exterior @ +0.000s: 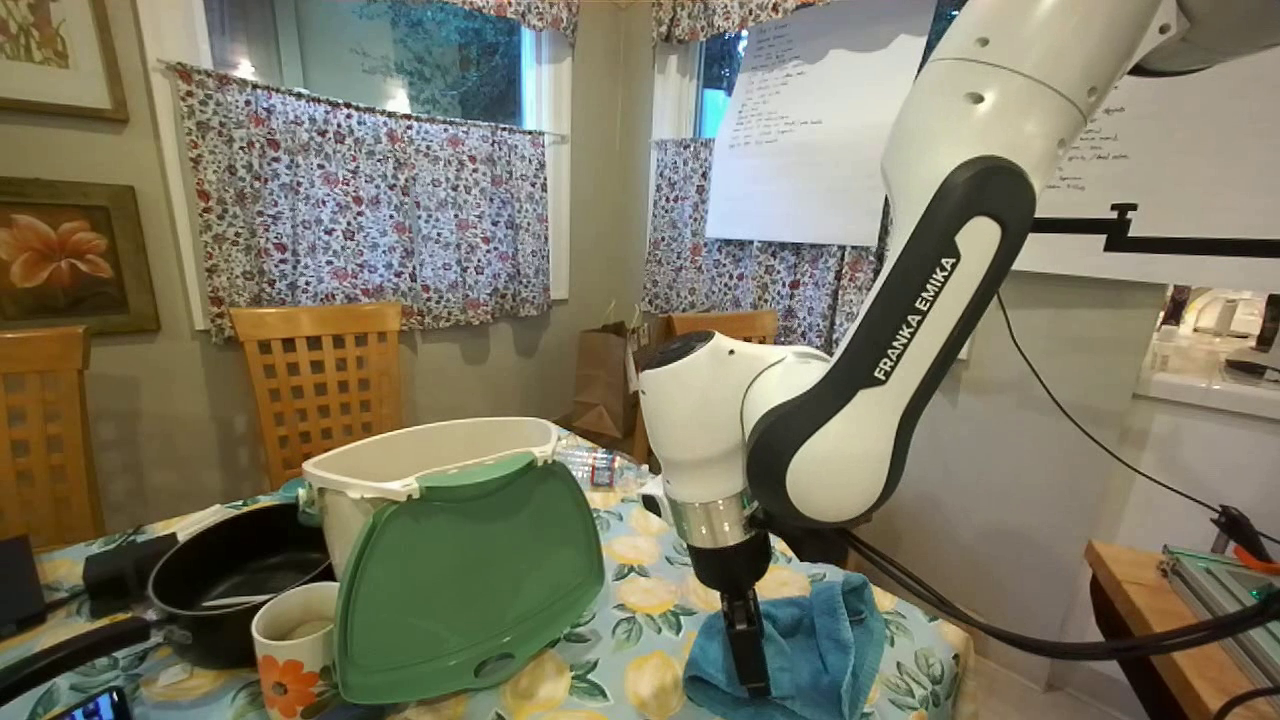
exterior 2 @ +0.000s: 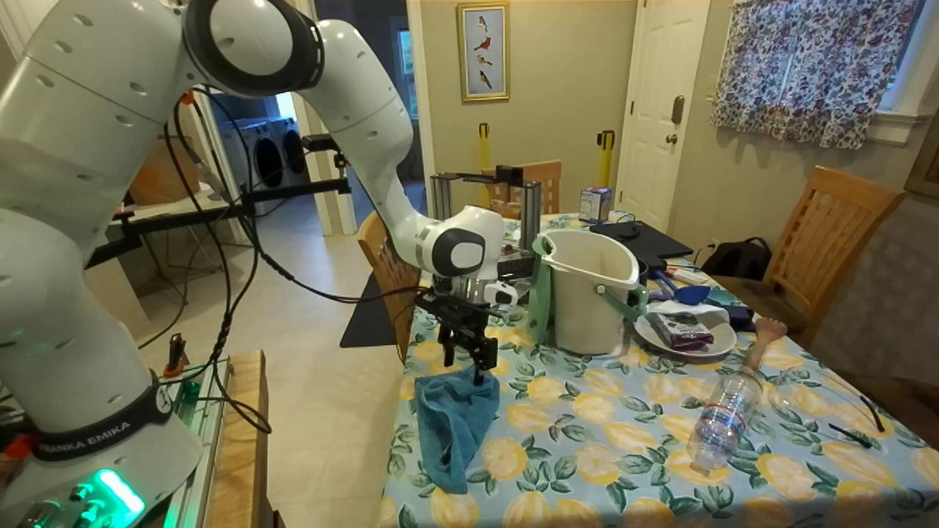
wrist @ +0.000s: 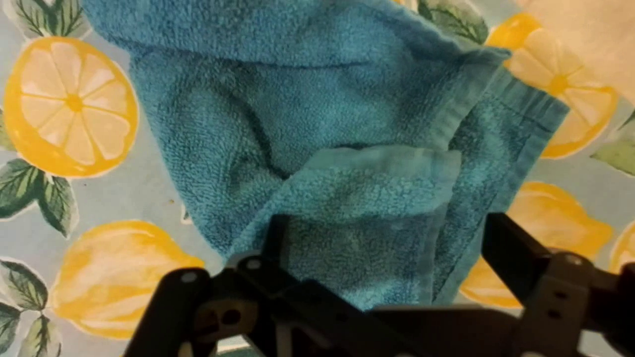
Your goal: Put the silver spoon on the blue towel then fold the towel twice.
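**Towel partly folded; spoon not found; fold count uncertain**

Blue towel [exterior 2: 455,433]: on the bench [exterior 2: 631,469], lower frame, left of centre, in an exterior view. Fills the upper and middle part of the wrist view.

Tool [wrist: 387,228]: lower middle of the wrist view, fingers spread well apart, a turned-back corner of the cloth showing between them. Nothing seen in its hold. Whether the tips touch the cloth: cannot tell.

Spoon: not picked out in any view. May lie hidden under the layers; unconfirmed, so the placing step is judged likely at best. A pale slender item [exterior: 238,601] shows in the black pan [exterior: 262,560], lower left of an exterior view; identity unclear.

Folding: wrist view shows overlapping layers, one broad at the top, the smaller corner lower down; edges out of line, cloth rumpled. Judged: at least one loose fold begun; two finished folds not evident.

Left to do, probably: grip a layer, carry it over, lay it flat, release.
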